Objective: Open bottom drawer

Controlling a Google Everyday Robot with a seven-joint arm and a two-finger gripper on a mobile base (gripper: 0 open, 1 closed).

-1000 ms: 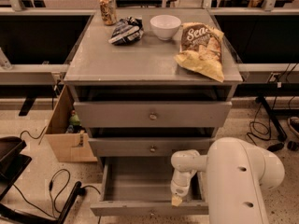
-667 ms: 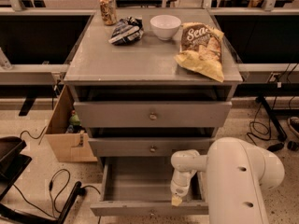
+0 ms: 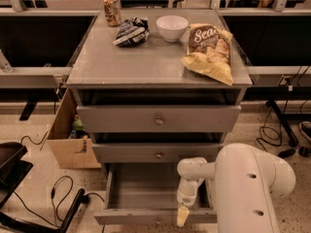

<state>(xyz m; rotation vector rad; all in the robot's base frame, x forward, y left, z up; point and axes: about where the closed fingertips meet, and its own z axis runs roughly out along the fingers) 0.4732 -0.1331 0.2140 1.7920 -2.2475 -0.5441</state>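
The bottom drawer [image 3: 141, 191] of the grey cabinet stands pulled out, showing a plain grey inside. Its slim front panel [image 3: 141, 218] runs along the lower edge of the view. My gripper [image 3: 182, 216] hangs from the white arm [image 3: 243, 188] at the right part of that front panel, pointing down at its top edge. The drawer's knob shows. Above it, the middle drawer [image 3: 159, 153] and the top drawer [image 3: 158, 119] are partly open, each with a small round knob.
On the cabinet top [image 3: 146, 62] lie a can [image 3: 112, 9], a dark crumpled bag [image 3: 131, 31], a white bowl [image 3: 172, 27] and a yellow chip bag [image 3: 210, 52]. A cardboard box [image 3: 68, 140] stands at the left. Cables [image 3: 63, 198] trail on the floor.
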